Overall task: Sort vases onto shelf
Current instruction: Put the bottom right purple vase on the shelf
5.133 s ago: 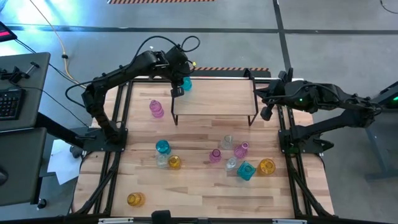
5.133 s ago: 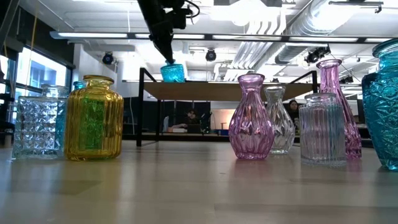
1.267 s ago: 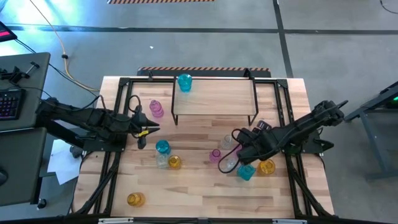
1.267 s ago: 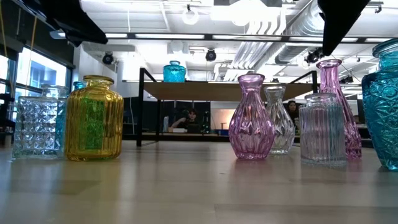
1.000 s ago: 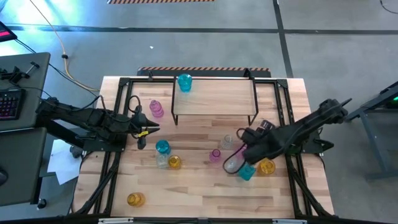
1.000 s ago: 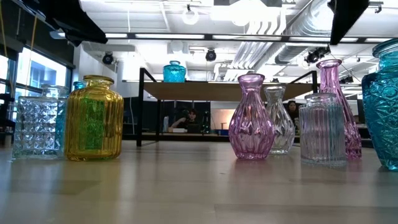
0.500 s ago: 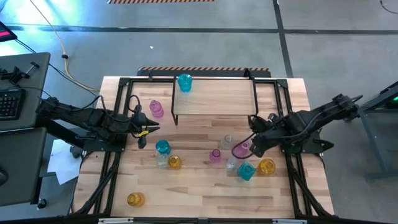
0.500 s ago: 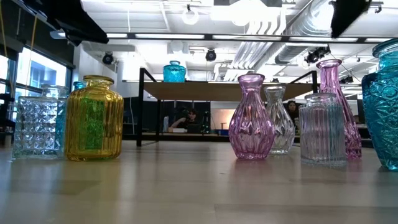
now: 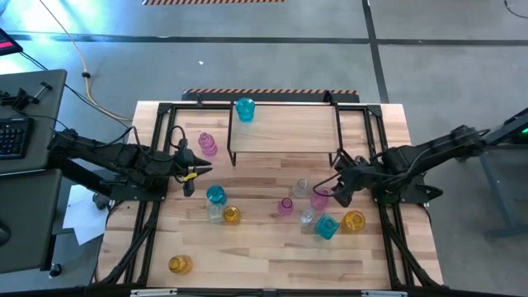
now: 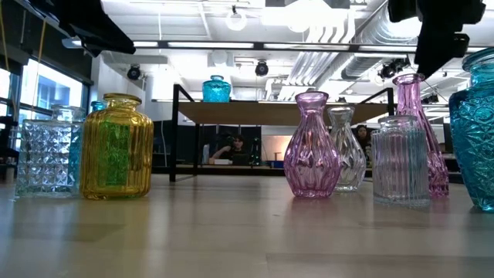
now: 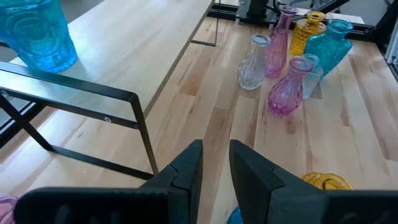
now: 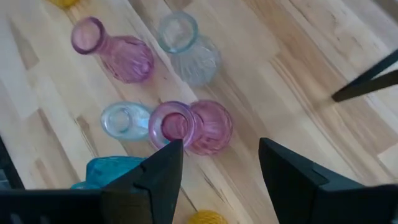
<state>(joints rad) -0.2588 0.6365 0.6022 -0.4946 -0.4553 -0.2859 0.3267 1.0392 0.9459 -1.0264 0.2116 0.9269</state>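
The shelf (image 9: 285, 132) stands at the far middle of the table with a teal vase (image 9: 245, 109) on its left end. A pink vase (image 9: 206, 144) stands left of the shelf. Teal, clear and amber vases (image 9: 219, 205) cluster at the table's middle. A tall pink vase (image 9: 320, 198) stands in a right-hand cluster with clear, pink, teal and amber ones. My right gripper (image 9: 340, 191) hangs open just right of and above the tall pink vase (image 12: 186, 126), pointing steeply down. My left gripper (image 9: 188, 173) waits at the left edge, open by a narrow gap (image 11: 216, 152), holding nothing.
A lone amber vase (image 9: 180, 264) stands near the front left corner. The shelf's black right leg (image 9: 337, 157) is close behind my right gripper. Black frame rails run along both table sides. Bare wood lies along the near edge.
My right gripper has drawn back from over the clear and teal vases toward the table's right edge and a little toward the far edge, tipping to point more steeply down, still open. No vase has moved.
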